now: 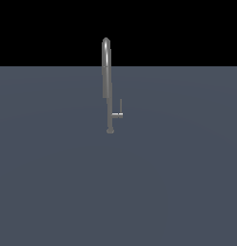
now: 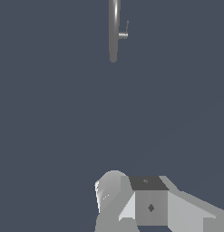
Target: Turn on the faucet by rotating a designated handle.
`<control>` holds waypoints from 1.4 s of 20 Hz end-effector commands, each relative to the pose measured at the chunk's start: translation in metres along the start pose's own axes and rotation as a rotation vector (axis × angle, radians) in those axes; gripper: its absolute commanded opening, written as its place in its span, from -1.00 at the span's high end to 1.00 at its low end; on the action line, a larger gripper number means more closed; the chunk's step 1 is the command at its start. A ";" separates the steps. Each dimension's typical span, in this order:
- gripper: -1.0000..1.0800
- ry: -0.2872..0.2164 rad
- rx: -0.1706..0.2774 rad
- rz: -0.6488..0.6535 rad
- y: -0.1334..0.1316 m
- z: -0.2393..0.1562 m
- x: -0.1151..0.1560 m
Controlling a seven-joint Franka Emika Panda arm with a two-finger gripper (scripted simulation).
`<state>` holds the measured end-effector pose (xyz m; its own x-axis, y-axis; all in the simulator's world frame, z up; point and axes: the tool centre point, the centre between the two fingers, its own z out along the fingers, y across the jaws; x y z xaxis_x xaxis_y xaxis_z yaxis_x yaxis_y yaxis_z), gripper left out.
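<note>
Fingers first, and I honestly cannot tell whether they're spread or pinched: the wrist view gives me only a grey housing [image 2: 149, 204] of my own arm, blocky with a rounded shoulder beside it, and no fingertips I can pick out, while the exterior view doesn't show me at all. So I'm holding nothing that I can see, and the faucet [image 1: 108, 86] stands alone on the flat floor [image 1: 53, 182], well apart from me. It's a slim gooseneck, and the handle [image 1: 119, 113] sits low on the stem: a short stub poking out toward the exterior view's right, then a thin rod rising upright beside the pipe. From the wrist it's tiny and far off. The whole approach is yet to be made, I'd say, and that's where trouble lives. The rod stands close beside the pipe, so if I come in wide or a touch off line I'd likely bump the pipe, or straddle pipe and rod together and jam instead of turning. The rod is thin too: a glancing push could slide off it, and pressing near the stub gives poor leverage. And if my jaws turn out to be pinched when I arrive, I can only nudge it, so I'd check that before closing in.
</note>
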<state>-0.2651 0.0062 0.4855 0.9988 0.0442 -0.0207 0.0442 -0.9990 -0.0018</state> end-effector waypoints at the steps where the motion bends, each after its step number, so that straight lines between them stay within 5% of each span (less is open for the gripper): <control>1: 1.00 0.000 0.000 0.000 0.000 0.000 0.000; 14: 1.00 -0.050 0.051 0.051 -0.004 0.002 0.023; 28: 1.00 -0.209 0.213 0.215 -0.010 0.017 0.098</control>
<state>-0.1771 0.0198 0.4694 0.9657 -0.1297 -0.2250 -0.1697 -0.9710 -0.1684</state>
